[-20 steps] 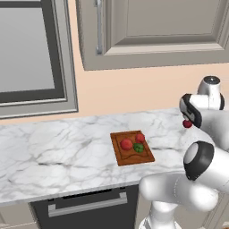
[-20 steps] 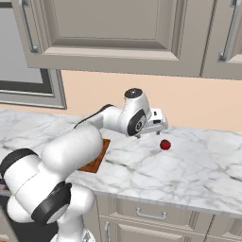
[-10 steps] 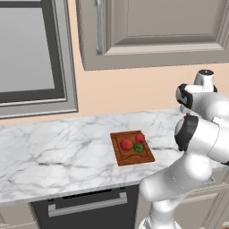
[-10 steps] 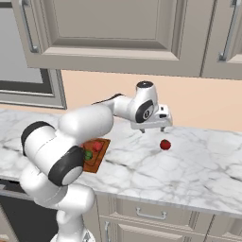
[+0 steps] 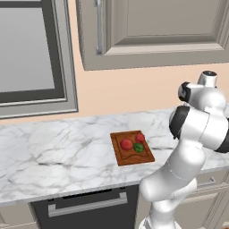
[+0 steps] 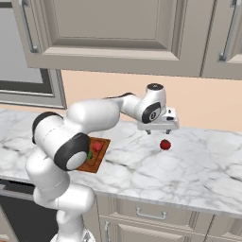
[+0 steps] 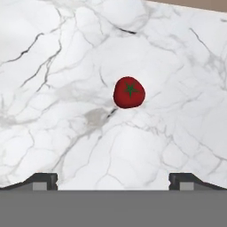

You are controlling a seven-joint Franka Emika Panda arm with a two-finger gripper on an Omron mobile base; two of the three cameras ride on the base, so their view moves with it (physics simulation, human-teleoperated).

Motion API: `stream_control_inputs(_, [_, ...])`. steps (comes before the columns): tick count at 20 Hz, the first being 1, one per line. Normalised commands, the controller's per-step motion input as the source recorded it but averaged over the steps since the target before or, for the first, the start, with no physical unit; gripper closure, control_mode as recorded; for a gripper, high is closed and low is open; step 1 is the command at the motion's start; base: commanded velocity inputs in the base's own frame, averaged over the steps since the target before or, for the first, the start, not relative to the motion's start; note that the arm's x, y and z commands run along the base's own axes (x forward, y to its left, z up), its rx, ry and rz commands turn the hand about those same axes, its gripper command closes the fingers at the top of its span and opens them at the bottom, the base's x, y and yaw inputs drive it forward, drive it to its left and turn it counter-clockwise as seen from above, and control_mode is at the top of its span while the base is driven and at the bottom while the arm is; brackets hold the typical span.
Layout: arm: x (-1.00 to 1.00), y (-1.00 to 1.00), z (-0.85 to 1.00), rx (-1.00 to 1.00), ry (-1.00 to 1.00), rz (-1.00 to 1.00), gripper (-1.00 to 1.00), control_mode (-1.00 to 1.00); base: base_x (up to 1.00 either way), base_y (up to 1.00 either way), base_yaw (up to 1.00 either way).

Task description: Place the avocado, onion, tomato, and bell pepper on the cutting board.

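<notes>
White marble tabletop (image 7: 53,111) carries a lone tomato (image 7: 129,92), nothing touching it. Above it hangs the tool (image 6: 156,128), fingertips (image 7: 42,179) spread wide and empty.

From the right base view, my arm's elbow covers most of the cutting board (image 6: 100,157), leaving only its 3 o'clock end and slivers of red and green produce. I can't tell which red item on the board is which; they're too small.
</notes>
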Motion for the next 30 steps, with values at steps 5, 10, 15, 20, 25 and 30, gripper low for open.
stream_control_inputs(5, [0.12, 0.0, -0.18, 0.03, 0.0, 0.0, -1.0, -1.0, 0.0, 0.0, 0.0])
stream_control_inputs(10, [0.17, 0.0, -0.28, 0.02, 0.0, 0.0, -1.0, -1.0, 0.0, 0.0, 0.0])
stream_control_inputs(15, [0.23, -0.01, -0.24, 0.0, 0.0, 0.0, -1.0, -1.0, 0.0, 0.0, 0.0])
stream_control_inputs(20, [0.21, -0.07, -0.31, 0.0, 0.0, -0.01, -1.0, -1.0, 0.0, 0.0, 0.0])
stream_control_inputs(25, [0.28, -0.15, -0.31, 0.01, 0.0, -0.02, -1.0, -1.0, 0.0, 0.0, 0.0])
stream_control_inputs(30, [0.36, -0.17, -0.23, 0.02, 0.02, -0.01, -1.0, -1.0, 0.0, 0.0, 0.0])
